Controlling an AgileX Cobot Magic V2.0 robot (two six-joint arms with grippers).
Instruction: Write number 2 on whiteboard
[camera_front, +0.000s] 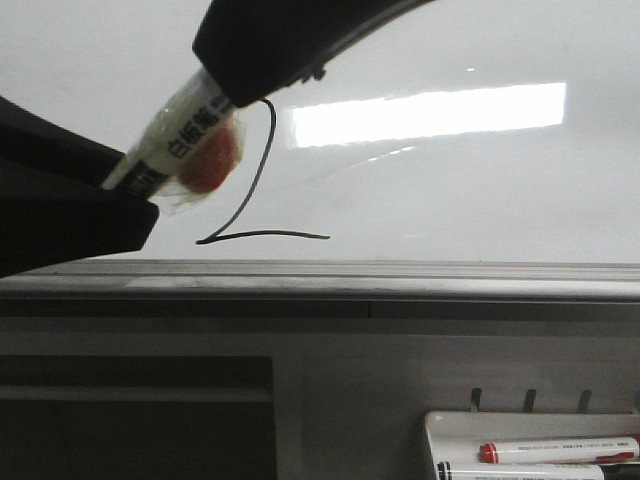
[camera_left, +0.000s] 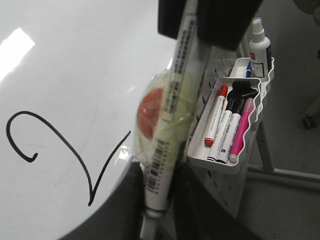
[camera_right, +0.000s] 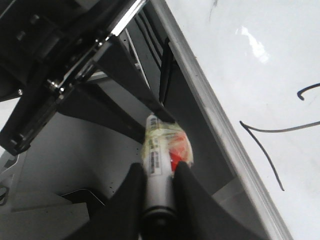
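A thin black number 2 (camera_front: 262, 236) is drawn on the glossy whiteboard (camera_front: 450, 190), above its grey lower rail (camera_front: 400, 280). A white marker (camera_front: 185, 135), wrapped in clear tape with a red blob, hangs just in front of the digit's left side. My left gripper (camera_front: 135, 195) grips its lower end and my right gripper (camera_front: 225, 90) grips its upper end. In the left wrist view the marker (camera_left: 172, 100) runs between my left gripper's (camera_left: 155, 200) fingers, beside the number 2 (camera_left: 110, 168). In the right wrist view my right gripper (camera_right: 157, 195) pinches the marker (camera_right: 157, 165), the number 2 (camera_right: 280, 130) off to one side.
A white marker tray (camera_left: 250, 150) holding several markers hangs on the stand below the board, with a spray bottle (camera_left: 260, 42) behind it. The tray (camera_front: 450, 425) shows at the front view's lower right with a red-capped marker (camera_front: 560, 452). A bright light reflection (camera_front: 430, 115) lies on the board.
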